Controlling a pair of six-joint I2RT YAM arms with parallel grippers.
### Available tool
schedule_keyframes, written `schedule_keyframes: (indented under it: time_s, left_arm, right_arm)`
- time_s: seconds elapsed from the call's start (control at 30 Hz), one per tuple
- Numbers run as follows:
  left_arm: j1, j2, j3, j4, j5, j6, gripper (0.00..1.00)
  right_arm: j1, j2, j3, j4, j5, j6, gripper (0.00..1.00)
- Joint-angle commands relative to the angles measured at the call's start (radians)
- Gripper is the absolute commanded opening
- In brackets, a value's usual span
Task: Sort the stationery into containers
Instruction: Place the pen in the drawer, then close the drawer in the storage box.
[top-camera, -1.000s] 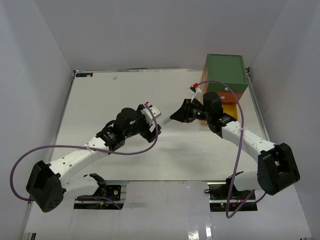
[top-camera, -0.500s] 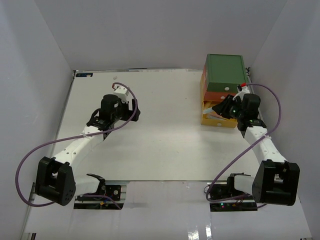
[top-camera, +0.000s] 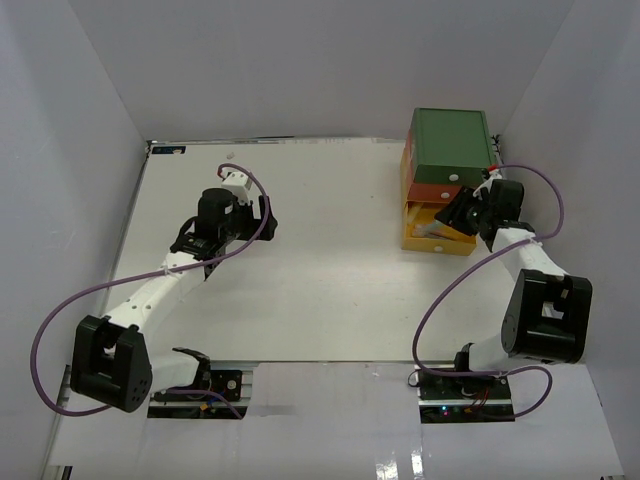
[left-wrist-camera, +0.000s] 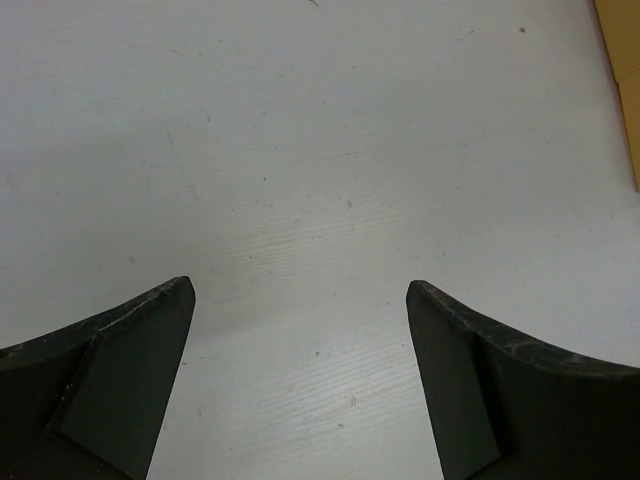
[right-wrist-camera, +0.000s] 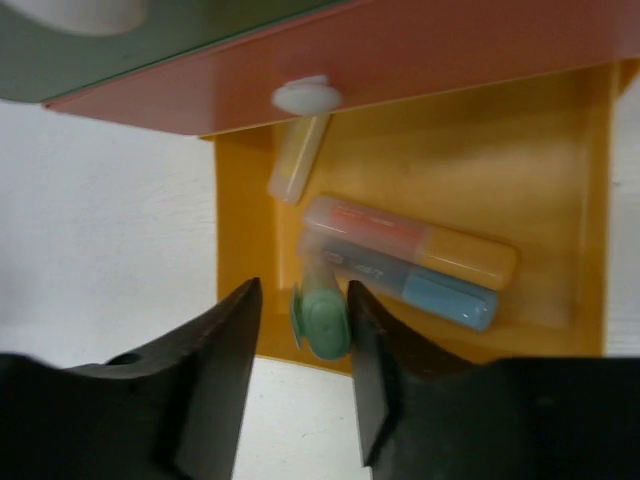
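The three stacked containers stand at the back right: green (top-camera: 452, 143) on top, orange-red (top-camera: 418, 190) in the middle, and the yellow drawer (top-camera: 437, 238) pulled open. My right gripper (top-camera: 453, 212) hangs over the yellow drawer (right-wrist-camera: 235, 200). In the right wrist view its jaws (right-wrist-camera: 303, 295) stand apart around a green-ended highlighter (right-wrist-camera: 322, 315). The highlighter touches the right finger (right-wrist-camera: 390, 370) and has a gap to the left one. Orange (right-wrist-camera: 420, 240), blue (right-wrist-camera: 425, 282) and pale yellow (right-wrist-camera: 297, 160) highlighters lie in the drawer. My left gripper (top-camera: 268, 215) is open and empty over bare table (left-wrist-camera: 300, 300).
White round knobs show on the orange-red drawer (right-wrist-camera: 305, 95) and the green drawer (right-wrist-camera: 80, 10). White walls close in the table on the left, back and right. An edge of the yellow drawer shows at the far right of the left wrist view (left-wrist-camera: 625, 80).
Both grippers left the table's middle. The right one swung right to the open yellow drawer and moved closer to it. The left one pulled back to the left rear.
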Motion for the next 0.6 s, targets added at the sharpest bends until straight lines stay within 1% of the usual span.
schedule_keyframes:
  time_s: [0.0, 0.03, 0.1, 0.17, 0.23, 0.37, 0.47, 0.5, 0.57]
  left_arm:
    - [-0.001, -0.041, 0.031, -0.007, -0.003, 0.000, 0.98]
    - [-0.001, -0.041, 0.031, -0.006, 0.000, 0.000, 0.98]
    - [-0.001, -0.046, 0.031, -0.007, 0.003, 0.000, 0.98]
    - [-0.001, -0.047, 0.031, -0.007, 0.006, -0.002, 0.98]
    - [-0.001, -0.049, 0.031, -0.007, 0.005, -0.002, 0.98]
    - [-0.001, -0.057, 0.030, -0.004, 0.006, -0.002, 0.98]
    - [-0.001, -0.057, 0.028, -0.002, 0.011, -0.006, 0.98]
    - [-0.001, -0.055, 0.028, -0.001, 0.008, -0.006, 0.98]
    - [-0.001, -0.057, 0.028, -0.002, 0.008, -0.008, 0.98]
  right_arm:
    - [-0.018, -0.012, 0.068, -0.029, 0.112, -0.042, 0.51]
    - [-0.018, -0.015, 0.076, -0.046, 0.155, -0.050, 0.58]
    - [-0.018, -0.031, 0.096, -0.080, 0.210, -0.075, 0.63]
    - [-0.016, -0.064, 0.085, -0.090, 0.228, -0.099, 0.67]
    - [-0.018, -0.110, 0.061, -0.094, 0.234, -0.113, 0.68]
    - [-0.015, -0.195, -0.074, -0.071, 0.243, -0.121, 0.68]
    - [-0.010, -0.262, -0.162, -0.035, 0.212, -0.081, 0.67]
    - [-0.009, -0.278, -0.221, -0.006, 0.203, -0.067, 0.67]
    - [-0.005, -0.307, -0.278, 0.023, 0.189, -0.030, 0.65]
